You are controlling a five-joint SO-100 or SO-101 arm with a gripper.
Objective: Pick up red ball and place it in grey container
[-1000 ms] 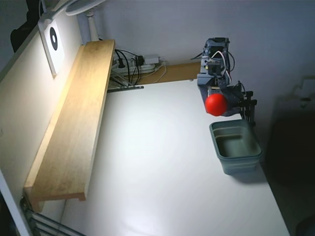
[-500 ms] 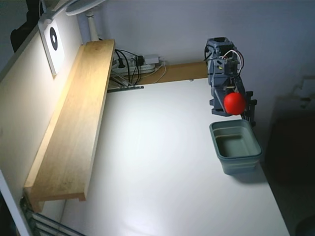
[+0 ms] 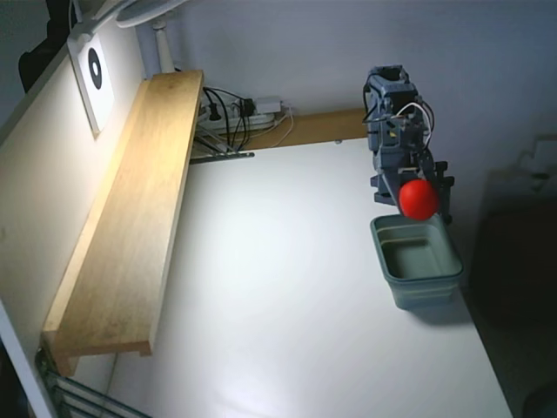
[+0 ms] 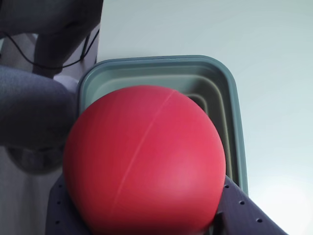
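The red ball (image 3: 419, 199) is held in my gripper (image 3: 419, 202), raised just above the far rim of the grey container (image 3: 418, 260). The container stands on the white table at the right and looks empty. In the wrist view the red ball (image 4: 144, 159) fills the middle of the frame, clamped between the dark fingers (image 4: 247, 210) at the bottom, with the grey container (image 4: 234, 98) directly beneath and behind it. The gripper is shut on the ball.
A long wooden shelf (image 3: 130, 218) runs along the left wall. A power strip with cables (image 3: 239, 113) lies at the table's back. The table's right edge (image 3: 479, 331) runs close beside the container.
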